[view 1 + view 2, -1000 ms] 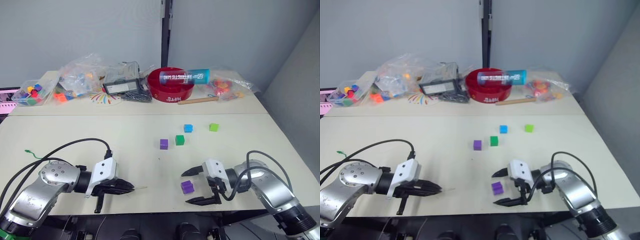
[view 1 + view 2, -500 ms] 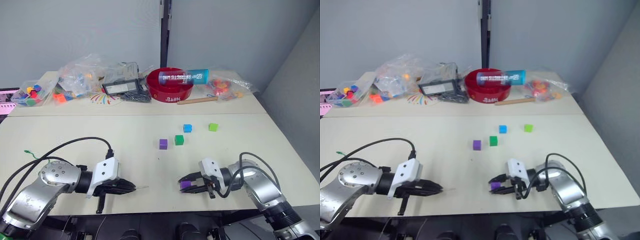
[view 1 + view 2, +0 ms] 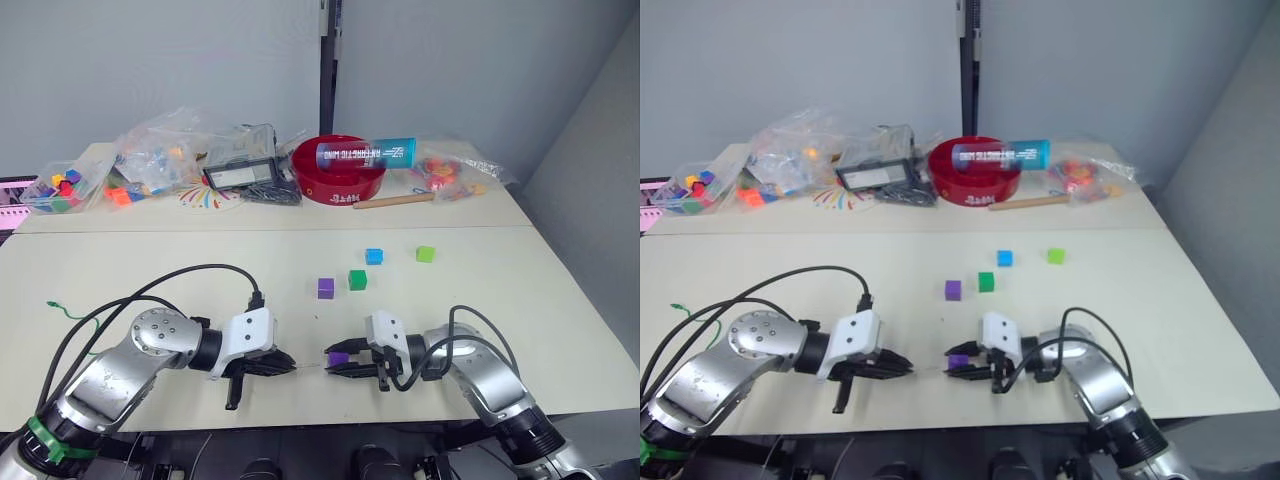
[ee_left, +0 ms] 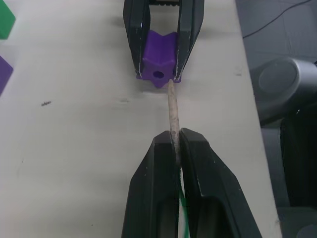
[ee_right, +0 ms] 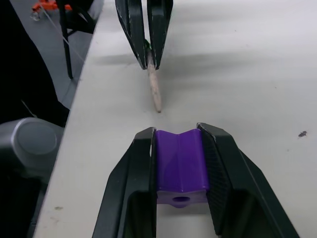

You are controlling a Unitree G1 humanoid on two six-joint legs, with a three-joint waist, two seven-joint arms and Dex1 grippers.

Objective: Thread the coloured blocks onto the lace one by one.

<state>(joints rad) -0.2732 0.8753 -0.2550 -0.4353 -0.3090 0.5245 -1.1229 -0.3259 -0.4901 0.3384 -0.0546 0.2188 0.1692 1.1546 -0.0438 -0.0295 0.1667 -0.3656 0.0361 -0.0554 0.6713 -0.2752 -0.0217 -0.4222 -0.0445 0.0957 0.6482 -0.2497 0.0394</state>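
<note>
My right gripper (image 3: 336, 360) is shut on a purple block (image 5: 180, 166) near the table's front edge, with the block's hole facing left. My left gripper (image 3: 286, 365) is shut on the lace's stiff pale tip (image 4: 172, 111). That tip is still a little short of the block (image 4: 159, 62). The lace's green string (image 3: 65, 310) trails off to the far left of the table. Further back lie another purple block (image 3: 326, 288), a dark green one (image 3: 358, 279), a light blue one (image 3: 375, 256) and a lime green one (image 3: 427, 254).
On the back table stand a red bowl (image 3: 340, 178) with a tube (image 3: 368, 153) across it, clear bags of toy pieces (image 3: 160, 150), a box of pieces (image 3: 58, 188) and a wooden stick (image 3: 395, 201). Black cables loop over both arms.
The right gripper shut on the purple block and carried it left. The left gripper moved right with the lace tip, so the two now nearly meet near the front middle.
</note>
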